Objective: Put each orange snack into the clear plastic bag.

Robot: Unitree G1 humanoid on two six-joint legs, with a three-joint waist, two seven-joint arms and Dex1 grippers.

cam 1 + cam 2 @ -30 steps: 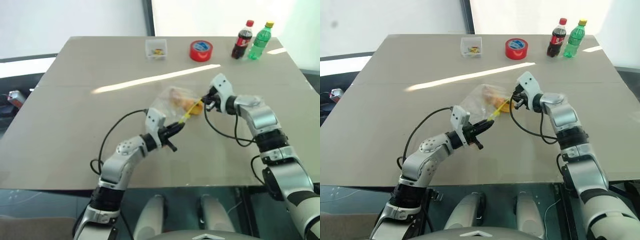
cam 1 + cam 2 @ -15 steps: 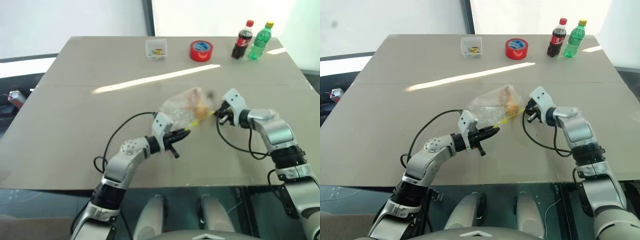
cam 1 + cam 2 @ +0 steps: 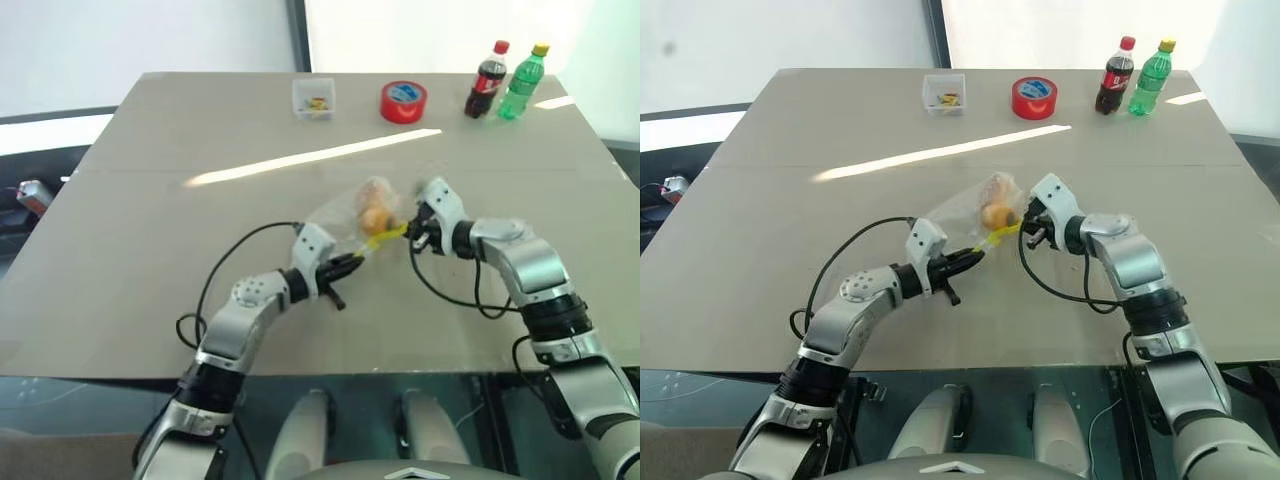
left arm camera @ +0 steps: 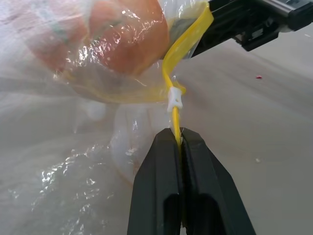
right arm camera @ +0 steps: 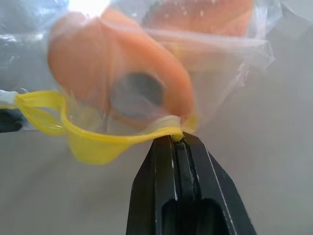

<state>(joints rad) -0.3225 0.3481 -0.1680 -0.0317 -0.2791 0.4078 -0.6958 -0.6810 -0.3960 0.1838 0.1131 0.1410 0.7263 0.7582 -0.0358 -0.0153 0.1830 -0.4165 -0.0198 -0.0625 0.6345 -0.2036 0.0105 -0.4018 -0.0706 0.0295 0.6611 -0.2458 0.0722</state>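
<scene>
Two black-fingered grippers hold the clear plastic bag (image 3: 352, 208) stretched between them over the middle of the smooth grey-beige table (image 3: 130, 250). On the left, the left gripper (image 3: 352, 262) has its fingers pressed together on the bag's yellow strip (image 4: 182, 49), just below a small white slider (image 4: 174, 99). The film is thin, crinkly and glossy. Both orange snacks (image 4: 128, 36) sit inside it, rounded and shiny, bunched near the strip; in the left wrist view a paler item with a faint green mark lies beside them, but nothing on it can be read. At the bag's other end the right gripper (image 3: 414, 226) pinches the strip too, its fingers shut on the yellow edge, as the right wrist view shows.

Along the far edge of the table, left to right: a small clear square box (image 3: 313, 98) with yellow bits in it, a red tape roll (image 3: 402, 102) with a blue label whose writing is too small to read, a dark cola bottle (image 3: 485, 80) with a red cap and red label, and a green bottle (image 3: 522, 83) with a yellow cap.
</scene>
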